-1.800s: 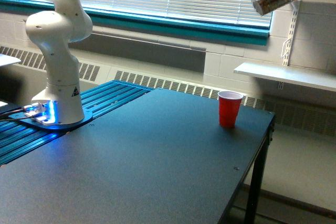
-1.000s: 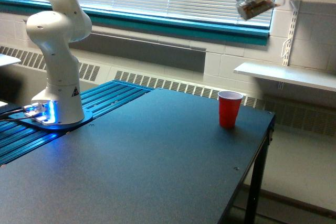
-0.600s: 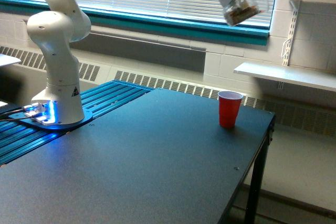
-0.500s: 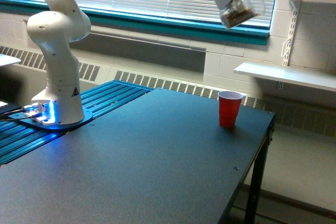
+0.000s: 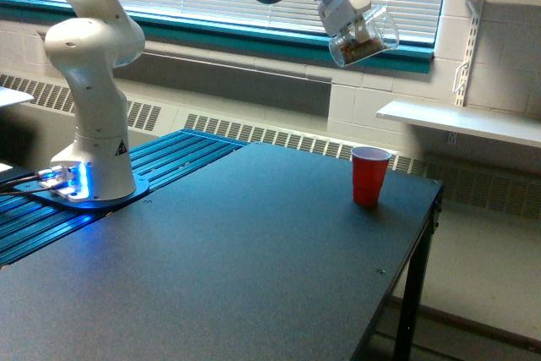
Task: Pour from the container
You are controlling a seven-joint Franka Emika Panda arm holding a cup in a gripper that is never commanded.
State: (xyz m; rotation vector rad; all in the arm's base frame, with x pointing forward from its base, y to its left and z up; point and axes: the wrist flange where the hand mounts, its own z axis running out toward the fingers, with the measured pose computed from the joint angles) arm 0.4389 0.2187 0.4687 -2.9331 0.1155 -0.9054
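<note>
The container (image 5: 365,40) is a small clear mug with brown material inside. It hangs tilted high above the table, up and slightly to the exterior view's left of the red cup (image 5: 369,175). My gripper (image 5: 353,24) is shut on the container, its white hand reaching in from the upper left. The red cup stands upright near the far right corner of the dark table (image 5: 254,251), and what it holds is hidden.
The arm's white base (image 5: 91,107) stands on a blue ribbed plate (image 5: 161,166) at the exterior view's left. A white shelf (image 5: 456,120) juts from the wall at the right. The table's right edge drops off just past the red cup.
The gripper with the container has travelled down and toward the exterior view's left, from the top right corner to a spot above the red cup. The red cup has stayed put.
</note>
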